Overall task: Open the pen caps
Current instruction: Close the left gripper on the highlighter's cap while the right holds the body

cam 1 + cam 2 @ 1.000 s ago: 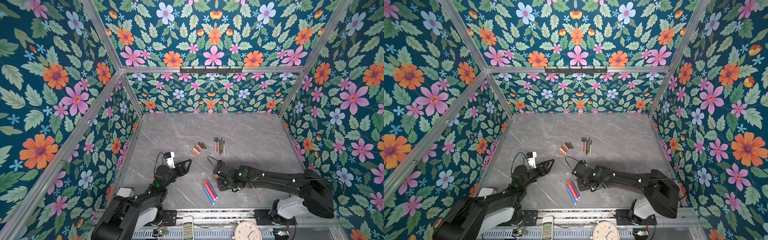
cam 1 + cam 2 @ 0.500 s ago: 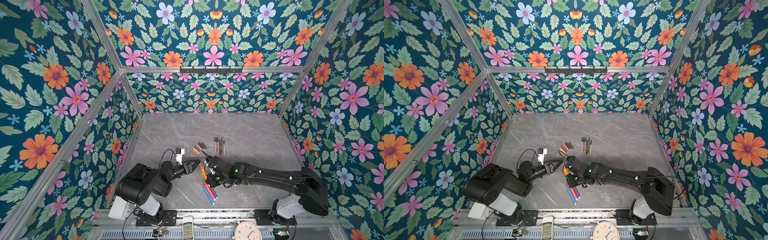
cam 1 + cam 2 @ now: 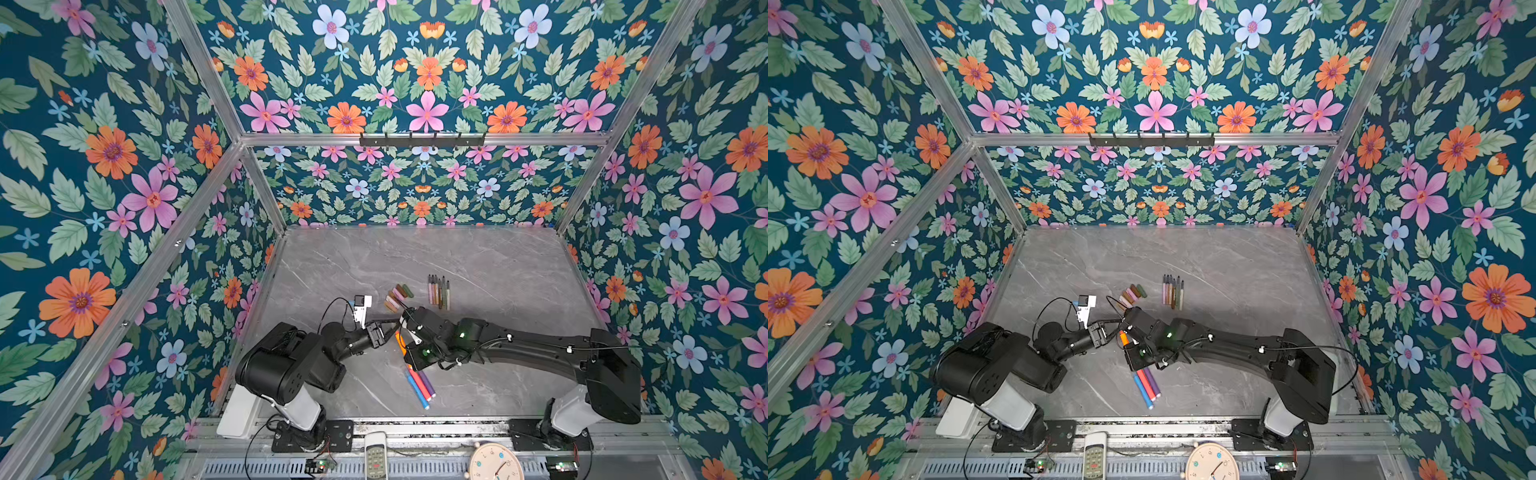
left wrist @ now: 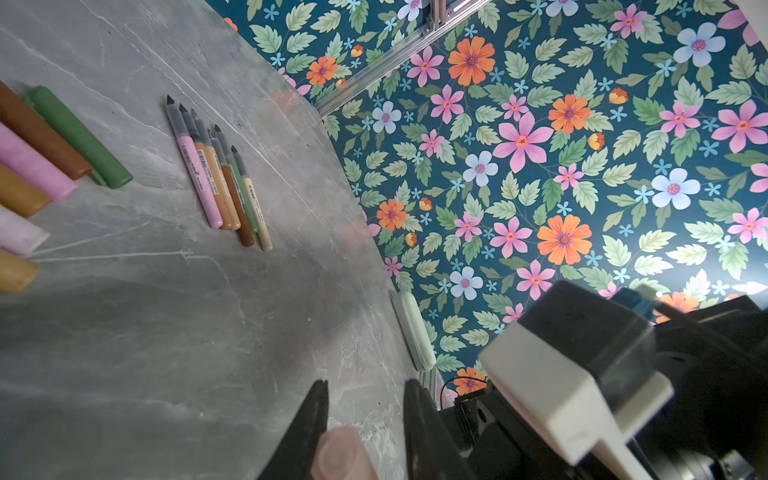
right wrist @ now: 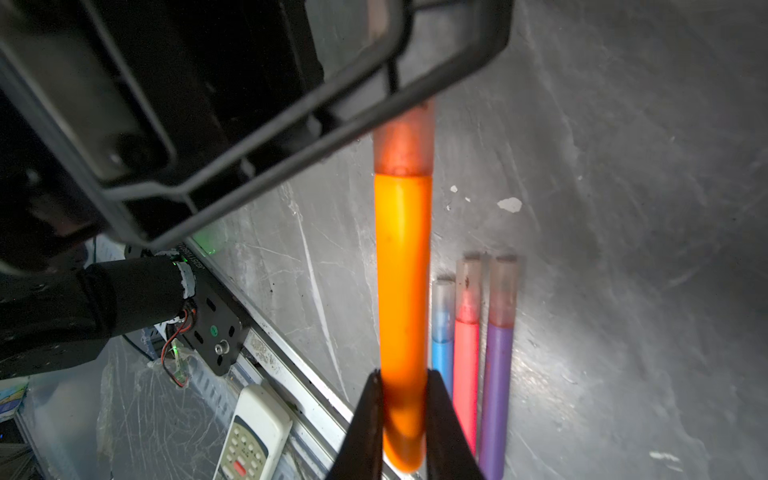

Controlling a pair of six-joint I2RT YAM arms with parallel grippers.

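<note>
**Orange pen gripped, cap about to be pulled**

Step in hand: uncapping the orange pen (image 5: 402, 291). The right gripper (image 5: 404, 376) is clamped on the lower body of the pen, jaws tight on both sides. The pen looks lifted off the table (image 3: 498, 270). It sits mid-table near the front, where the two arms meet.

The cap (image 4: 340, 455) is frosted with an orange tint and is on the pen. The left gripper (image 4: 366, 381) straddles it with jaws apart. One finger looks to be against the cap and a gap shows on the other side, so it has no firm pinch on the cap.

In a top view, taking the meeting point as centre:
- 12 o'clock: loose caps (image 3: 398, 296), about six, side by side.
- 1 o'clock: uncapped pens (image 3: 439, 291) in a neat row, tips bare, about six.
- 5 o'clock: capped pens (image 3: 419, 384), blue, red and purple, touching each other.

Progress, my guess: over half done, one pen in hand, three waiting.

Next move calls for the left jaws to pinch the cap fully, then a straight pull along the pen's axis while the right grip holds the body firm. A pull off the axis could twist the pen in the right jaws, or the cap could slip out, being smooth and round. The freed cap would go to the 12 o'clock group and the pen to the 1 o'clock row.
</note>
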